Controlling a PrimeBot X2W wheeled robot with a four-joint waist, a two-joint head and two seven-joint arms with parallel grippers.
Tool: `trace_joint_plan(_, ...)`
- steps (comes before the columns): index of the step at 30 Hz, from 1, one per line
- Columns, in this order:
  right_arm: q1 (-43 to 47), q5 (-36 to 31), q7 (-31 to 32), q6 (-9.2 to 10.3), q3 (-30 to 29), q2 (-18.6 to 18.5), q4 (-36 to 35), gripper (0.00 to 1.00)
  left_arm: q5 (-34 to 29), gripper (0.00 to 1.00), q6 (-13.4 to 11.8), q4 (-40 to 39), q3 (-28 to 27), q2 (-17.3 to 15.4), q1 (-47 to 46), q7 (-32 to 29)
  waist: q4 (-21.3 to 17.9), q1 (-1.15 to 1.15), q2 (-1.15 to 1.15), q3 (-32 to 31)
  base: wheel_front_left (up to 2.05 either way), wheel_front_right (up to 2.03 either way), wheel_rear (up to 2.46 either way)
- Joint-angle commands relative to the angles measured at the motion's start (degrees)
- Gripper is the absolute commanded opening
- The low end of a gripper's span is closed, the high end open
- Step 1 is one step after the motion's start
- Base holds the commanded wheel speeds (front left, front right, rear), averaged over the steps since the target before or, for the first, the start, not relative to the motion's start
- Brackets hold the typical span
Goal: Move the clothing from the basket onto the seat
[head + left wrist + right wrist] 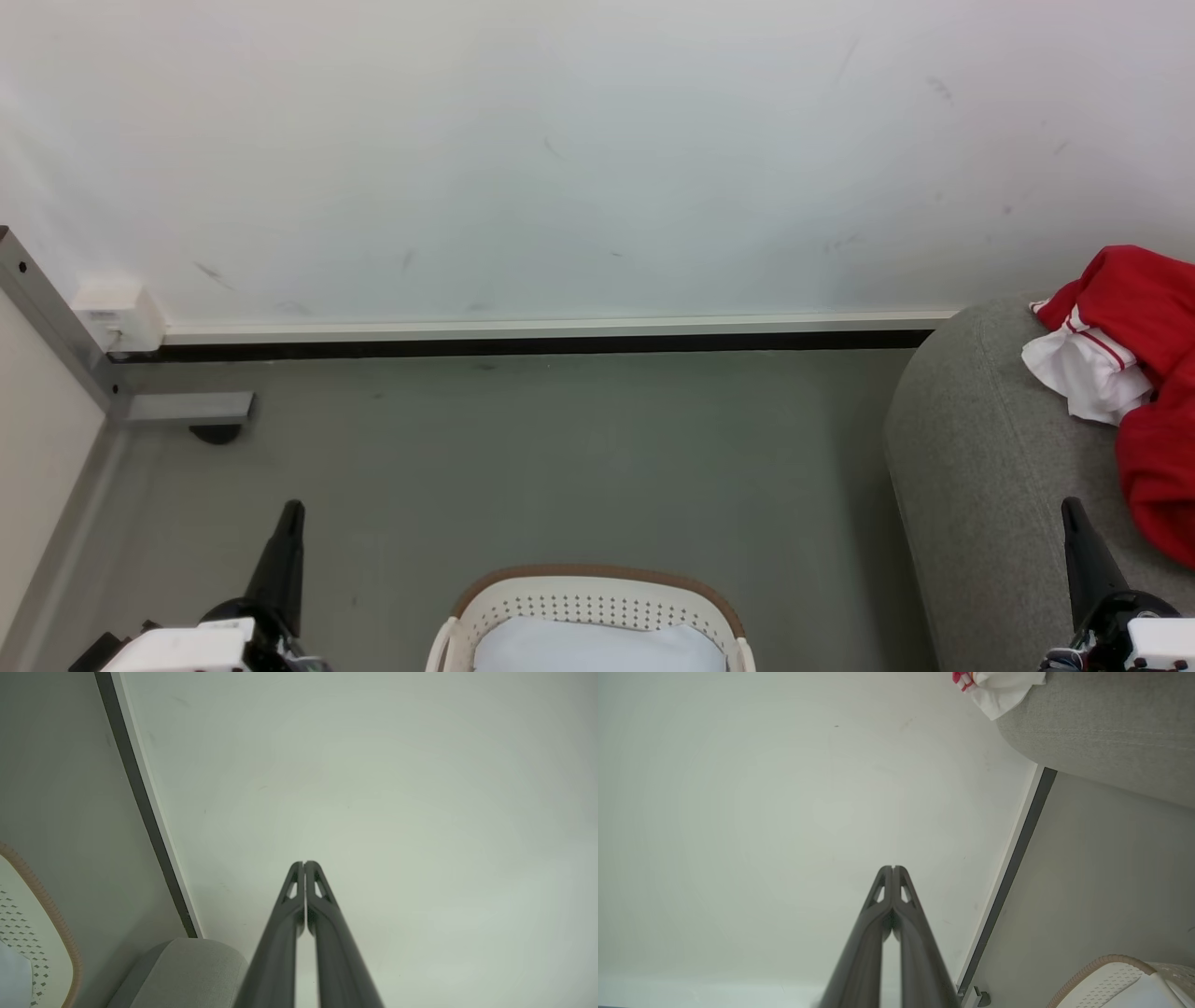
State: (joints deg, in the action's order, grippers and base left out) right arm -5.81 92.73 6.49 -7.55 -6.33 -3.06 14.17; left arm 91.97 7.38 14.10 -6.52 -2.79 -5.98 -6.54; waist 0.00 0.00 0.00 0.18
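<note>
Red clothing (1153, 373) with a white panel and striped trim lies on the grey seat (980, 467) at the right; its white corner (1004, 690) lies on top of the seat. The white basket (597, 602) with a brown rim stands on the floor at bottom centre, holding a pale blue-white sheet (597, 649). My left gripper (291, 509) points up at the lower left, shut and holding nothing (304, 863). My right gripper (1071, 506) rises at the lower right in front of the seat, also shut on nothing (893, 868).
A white wall (560, 159) with a pale skirting and dark gap runs across the back. A grey metal frame with a foot (187, 408) and a white box (117, 317) stand at the far left. Grey floor (560, 457) lies between basket and wall.
</note>
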Motion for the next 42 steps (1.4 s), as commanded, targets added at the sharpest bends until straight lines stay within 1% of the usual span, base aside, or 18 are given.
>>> trace_joint_plan(1,-0.70,-0.38,0.07,0.12,-0.26,0.08,-0.30,0.00,0.80,0.00,0.24,-0.02,-0.13,-0.17,-0.51,-0.20,0.00,0.00,0.00,0.00,0.00,0.00,0.00)
trace_joint_plan(42,-0.71,-0.48,0.19,0.12,-0.35,0.15,-0.29,0.00,0.81,0.00,0.24,-0.03,-0.12,-0.17,-0.51,-0.19,0.00,0.00,0.00,0.00,0.00,0.00,0.00)
